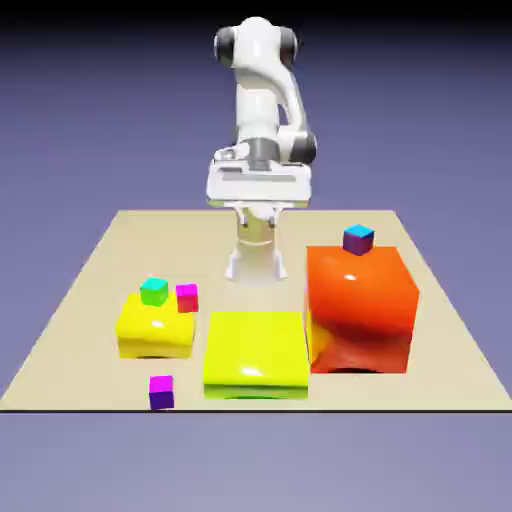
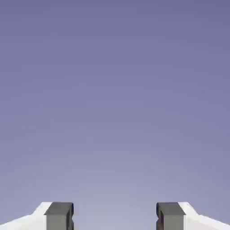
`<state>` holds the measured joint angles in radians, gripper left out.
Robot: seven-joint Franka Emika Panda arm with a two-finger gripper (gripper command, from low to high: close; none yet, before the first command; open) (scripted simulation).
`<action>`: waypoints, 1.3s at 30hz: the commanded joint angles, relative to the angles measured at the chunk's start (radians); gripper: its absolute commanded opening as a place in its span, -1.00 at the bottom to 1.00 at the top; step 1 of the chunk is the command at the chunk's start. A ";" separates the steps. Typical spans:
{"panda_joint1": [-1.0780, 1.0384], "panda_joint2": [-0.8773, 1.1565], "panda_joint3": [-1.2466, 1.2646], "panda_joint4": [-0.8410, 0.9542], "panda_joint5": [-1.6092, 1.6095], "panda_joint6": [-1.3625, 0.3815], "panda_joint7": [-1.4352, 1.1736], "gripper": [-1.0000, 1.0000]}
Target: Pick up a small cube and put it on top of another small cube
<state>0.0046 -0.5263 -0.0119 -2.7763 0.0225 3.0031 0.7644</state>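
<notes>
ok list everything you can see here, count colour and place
table: one, beige, under everything
orange block: one, big, on the exterior view's right
blue-topped cube: one, purple sides, on the orange block's back edge
flat yellow block: one, front middle
small yellow block: one, on the exterior view's left
green-topped cube: one, on the small yellow block
pink-and-red cube: one, at the small yellow block's back right corner
small cube: one, magenta top, purple sides, on the table near the front edge
arm: one, white, at the table's middle
gripper: one, grey fingertips, open, holding nothing
</notes>
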 commanded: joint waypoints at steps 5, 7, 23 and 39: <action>-0.031 0.181 -0.049 0.140 0.094 -0.141 0.097 0.00; -0.043 0.254 -0.069 0.196 0.131 -0.197 0.136 0.00; -0.142 0.834 -0.227 0.643 0.430 -0.647 0.447 0.00; -0.190 1.170 -0.260 0.836 0.613 -0.766 0.549 -1.00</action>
<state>-0.1856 0.6434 -0.2718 -1.9398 0.6380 2.2378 1.3119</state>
